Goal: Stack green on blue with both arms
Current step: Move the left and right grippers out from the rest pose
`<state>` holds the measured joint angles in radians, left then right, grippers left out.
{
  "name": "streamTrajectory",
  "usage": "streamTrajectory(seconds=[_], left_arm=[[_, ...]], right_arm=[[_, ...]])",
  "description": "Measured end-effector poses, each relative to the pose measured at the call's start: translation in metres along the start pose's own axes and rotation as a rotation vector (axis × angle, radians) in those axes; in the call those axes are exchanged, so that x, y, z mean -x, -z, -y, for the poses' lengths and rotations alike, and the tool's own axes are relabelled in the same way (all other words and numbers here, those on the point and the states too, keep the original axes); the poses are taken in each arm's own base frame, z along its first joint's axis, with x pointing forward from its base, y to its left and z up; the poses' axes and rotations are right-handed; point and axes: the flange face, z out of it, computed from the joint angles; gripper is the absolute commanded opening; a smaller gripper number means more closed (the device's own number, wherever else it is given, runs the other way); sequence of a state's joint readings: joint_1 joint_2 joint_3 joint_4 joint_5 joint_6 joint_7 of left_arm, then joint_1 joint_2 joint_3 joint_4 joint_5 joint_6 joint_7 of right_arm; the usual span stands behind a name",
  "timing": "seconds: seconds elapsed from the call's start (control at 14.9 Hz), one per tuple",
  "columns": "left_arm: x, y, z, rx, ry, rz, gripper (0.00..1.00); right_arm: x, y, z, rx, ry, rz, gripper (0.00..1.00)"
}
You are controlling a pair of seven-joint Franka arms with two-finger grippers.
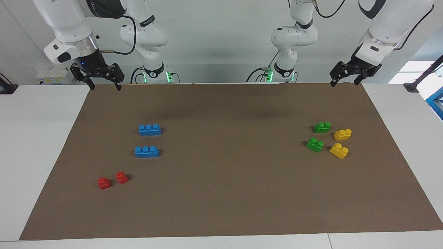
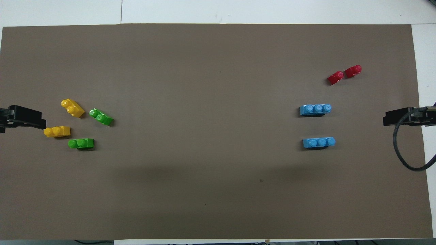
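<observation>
both white jointed arms wait raised at the top of the facing view. the left arm's black two-finger pincer [image 1: 344,82] hangs at the upper right of that frame, over the edge of the brown paper mat [image 1: 228,193] that covers the white desk [image 1: 31,145]; its fingers stand apart and hold nothing. the right arm's black two-finger pincer [image 1: 102,84] hangs at the upper left of the frame over the mat's corner, fingers likewise spread and empty. in the overhead view only the tips show, the left pincer at the left edge [image 2: 24,118] and the right pincer at the right edge [image 2: 405,117]

the two small bright green plastic two-stud bricks lie at the right of the facing frame: one green brick [image 1: 322,127] higher up, the other green brick [image 1: 315,144] just below it. in the overhead view they sit at the left, [image 2: 81,143] and [image 2: 101,117]. beside them, closer to the facing frame's right edge, lie two yellow plastic two-stud bricks [image 1: 342,134] [image 1: 339,150], near but apart from the green ones

the two long bright blue plastic three-stud bricks lie at the left centre of the facing frame, one blue brick [image 1: 150,129] above the other blue brick [image 1: 146,151], roughly parallel and apart. nothing rests on either. below them, at the lower left, two small red plastic one-stud bricks [image 1: 104,183] [image 1: 121,177] sit just beside each other
</observation>
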<state>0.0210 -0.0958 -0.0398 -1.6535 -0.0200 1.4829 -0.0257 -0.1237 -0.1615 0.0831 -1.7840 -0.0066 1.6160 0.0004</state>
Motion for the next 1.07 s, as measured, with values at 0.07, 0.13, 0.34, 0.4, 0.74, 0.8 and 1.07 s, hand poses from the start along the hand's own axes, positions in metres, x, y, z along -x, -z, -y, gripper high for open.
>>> streamTrajectory(seconds=[0.07,0.13,0.34,0.4,0.74,0.8,1.07], left_arm=[[0.000,0.000,0.000,0.000,0.000,0.000,1.00],[0.000,0.000,0.000,0.000,0.000,0.000,1.00],[0.000,0.000,0.000,0.000,0.000,0.000,1.00],[0.000,0.000,0.000,0.000,0.000,0.000,1.00],[0.001,0.001,0.000,0.000,0.000,-0.002,1.00],[0.001,0.001,0.000,0.000,0.000,-0.002,1.00],[0.002,-0.001,0.001,0.000,0.030,0.006,1.00]], right_arm=[[0.000,0.000,0.000,0.000,0.000,0.000,1.00],[0.000,0.000,0.000,0.000,0.000,-0.001,1.00],[0.000,0.000,0.000,0.000,0.000,-0.001,1.00],[0.000,0.001,0.000,0.000,0.000,-0.003,1.00],[-0.001,0.005,0.001,-0.004,0.000,-0.024,1.00],[-0.002,0.006,0.001,-0.004,0.000,-0.034,1.00],[-0.010,0.013,0.000,-0.004,0.004,-0.118,1.00]])
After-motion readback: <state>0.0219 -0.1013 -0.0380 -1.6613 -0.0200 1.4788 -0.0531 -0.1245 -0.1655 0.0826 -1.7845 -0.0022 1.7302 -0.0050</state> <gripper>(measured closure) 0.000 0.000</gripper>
